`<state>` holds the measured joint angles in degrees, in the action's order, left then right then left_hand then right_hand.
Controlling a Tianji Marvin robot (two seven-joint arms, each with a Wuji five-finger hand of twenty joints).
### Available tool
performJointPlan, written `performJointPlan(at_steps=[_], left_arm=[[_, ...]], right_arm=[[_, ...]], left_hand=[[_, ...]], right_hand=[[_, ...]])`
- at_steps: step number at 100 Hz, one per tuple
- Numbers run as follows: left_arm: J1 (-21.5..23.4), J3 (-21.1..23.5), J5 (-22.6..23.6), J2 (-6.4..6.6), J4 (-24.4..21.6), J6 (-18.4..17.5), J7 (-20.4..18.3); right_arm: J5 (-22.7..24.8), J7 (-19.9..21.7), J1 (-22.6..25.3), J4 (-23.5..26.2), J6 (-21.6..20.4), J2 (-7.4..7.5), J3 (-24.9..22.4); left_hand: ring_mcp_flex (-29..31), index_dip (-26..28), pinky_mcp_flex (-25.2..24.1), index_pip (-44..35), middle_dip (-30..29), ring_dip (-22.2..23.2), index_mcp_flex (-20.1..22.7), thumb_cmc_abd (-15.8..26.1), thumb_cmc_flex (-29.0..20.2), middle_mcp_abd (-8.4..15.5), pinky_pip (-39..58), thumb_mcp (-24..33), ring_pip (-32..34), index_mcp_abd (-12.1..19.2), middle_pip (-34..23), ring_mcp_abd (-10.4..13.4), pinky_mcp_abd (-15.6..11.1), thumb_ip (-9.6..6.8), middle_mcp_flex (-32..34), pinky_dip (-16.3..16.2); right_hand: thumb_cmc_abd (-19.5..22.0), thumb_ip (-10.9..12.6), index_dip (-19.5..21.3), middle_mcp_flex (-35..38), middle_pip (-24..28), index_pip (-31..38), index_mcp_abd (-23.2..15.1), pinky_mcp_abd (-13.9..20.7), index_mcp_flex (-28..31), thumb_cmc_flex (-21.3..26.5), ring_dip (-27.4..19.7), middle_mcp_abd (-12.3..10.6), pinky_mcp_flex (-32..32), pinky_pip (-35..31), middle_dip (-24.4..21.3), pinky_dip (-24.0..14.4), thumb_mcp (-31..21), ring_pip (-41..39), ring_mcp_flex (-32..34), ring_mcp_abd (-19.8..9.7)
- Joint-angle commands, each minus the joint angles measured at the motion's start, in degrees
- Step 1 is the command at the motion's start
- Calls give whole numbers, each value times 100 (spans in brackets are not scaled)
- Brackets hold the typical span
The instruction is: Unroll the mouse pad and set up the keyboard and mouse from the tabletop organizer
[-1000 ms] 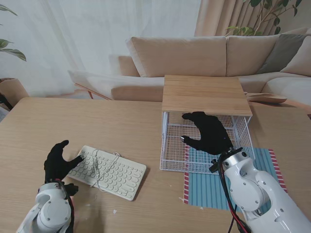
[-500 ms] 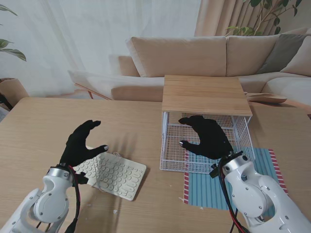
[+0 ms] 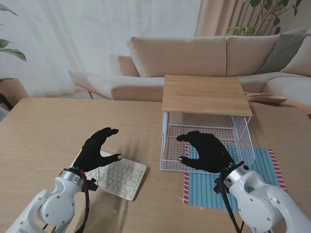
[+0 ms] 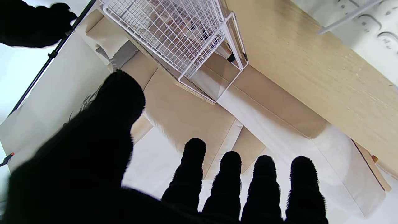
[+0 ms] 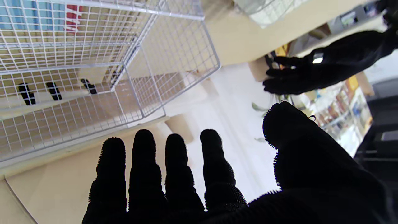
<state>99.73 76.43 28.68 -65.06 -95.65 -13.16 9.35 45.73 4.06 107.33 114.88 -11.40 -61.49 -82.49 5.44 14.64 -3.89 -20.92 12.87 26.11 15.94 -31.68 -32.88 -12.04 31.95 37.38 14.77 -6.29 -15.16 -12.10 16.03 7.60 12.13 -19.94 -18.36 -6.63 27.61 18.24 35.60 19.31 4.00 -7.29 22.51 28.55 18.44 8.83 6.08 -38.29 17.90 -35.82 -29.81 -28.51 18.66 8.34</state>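
The white keyboard (image 3: 120, 177) lies slanted on the wooden table (image 3: 43, 131), left of the wire organizer (image 3: 208, 141) with its wooden top (image 3: 203, 94). My left hand (image 3: 97, 148) hovers over the keyboard's left end, fingers spread and holding nothing. My right hand (image 3: 204, 151) is open at the organizer's front opening, holding nothing. The blue striped mouse pad (image 3: 206, 191) lies flat, partly under the organizer. No mouse is visible. The left wrist view shows the organizer (image 4: 174, 34) and a keyboard corner (image 4: 367, 21). The right wrist view shows the wire mesh (image 5: 93, 62) and my left hand (image 5: 326, 65).
A beige sofa (image 3: 194, 56) stands beyond the table's far edge. Plant leaves (image 3: 9, 48) show at the far left. A red-edged end of the mouse pad (image 3: 186, 187) lies just in front of the organizer.
My left hand has risen higher above the keyboard's left end and moved right. My right hand has drawn back a little in front of the organizer.
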Motion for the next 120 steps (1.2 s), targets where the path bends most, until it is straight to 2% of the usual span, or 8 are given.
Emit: performJointPlan(at_steps=[1,27,45,53,62,71,104,120], left_arm=[[-20,-18,-96,-16,41,12,-89],[-84,-25,-252,-37,148,30,-87],[-92,-41,-328,-45,151,72,-98],[-95,-49,-322,-43,154,81,-105],[-120,-70,-348,-44,185,112,-122],[-148,-90,-369,-45,223,118,-130],[-152,-117,-479,-61,212,188,-130],[-156,-112,-493,-66,214,201,-117]], right_arm=[[95,146,304,193,-72,20,-40],[326,833,1204,820,-83,107,-437],[343,1194,1336,768,-12,157,-511],[318,1246,1298,633,41,168,-506],[468,1273,1264,484,139,174,-524],[384,1339,1140,297,283,182,-499],[307,1589,373,-463,580,239,-251],[287,1907,17,-714,714,293,-105]], left_hand=[[-99,-32,-35,-15,77,-102,10,77,262,227,207,-50,-49,176,-61,76,-6,-180,-64,59],[-144,-22,-52,-31,87,-157,26,180,263,229,107,-96,-162,173,-73,110,26,-192,-75,170],[-140,-16,-42,-39,89,-149,12,209,260,229,91,-102,-175,177,-75,116,22,-195,-74,190],[-133,-14,-42,-42,92,-143,13,232,272,227,89,-114,-171,172,-81,105,26,-195,-68,195],[-143,-15,-49,-39,95,-143,1,237,271,228,81,-128,-178,178,-85,110,35,-198,-75,201],[-140,-15,-56,-38,90,-145,8,253,292,234,56,-160,-189,174,-76,118,47,-195,-75,212],[-140,-11,-64,-40,88,-137,-66,324,225,221,36,-88,-183,135,-72,99,90,-215,-77,187],[-139,-9,-63,-46,87,-137,-70,339,228,228,15,-87,-187,132,-70,97,111,-216,-73,175]], right_hand=[[169,377,80,141,176,89,105,156,127,71,124,65,42,-84,88,-154,142,-170,138,35],[239,370,226,424,163,126,178,133,488,143,172,76,69,-350,95,-94,235,-262,337,54],[316,387,287,475,81,53,139,181,518,202,111,57,-26,-282,73,73,363,-126,325,-4],[213,410,310,494,118,48,117,210,551,340,127,15,-8,-311,95,88,334,-157,350,-39],[223,414,314,428,122,22,70,220,531,296,127,3,-31,-312,103,103,317,-146,297,-54],[213,407,299,350,80,-33,50,237,472,247,101,10,-121,-268,88,132,293,-80,195,-57],[308,401,191,-47,-174,-276,150,346,176,199,-64,-35,-266,-36,-21,212,288,262,-138,-152],[344,399,152,-100,-189,-328,127,364,99,176,-92,-49,-262,87,-32,238,307,309,-166,-169]])
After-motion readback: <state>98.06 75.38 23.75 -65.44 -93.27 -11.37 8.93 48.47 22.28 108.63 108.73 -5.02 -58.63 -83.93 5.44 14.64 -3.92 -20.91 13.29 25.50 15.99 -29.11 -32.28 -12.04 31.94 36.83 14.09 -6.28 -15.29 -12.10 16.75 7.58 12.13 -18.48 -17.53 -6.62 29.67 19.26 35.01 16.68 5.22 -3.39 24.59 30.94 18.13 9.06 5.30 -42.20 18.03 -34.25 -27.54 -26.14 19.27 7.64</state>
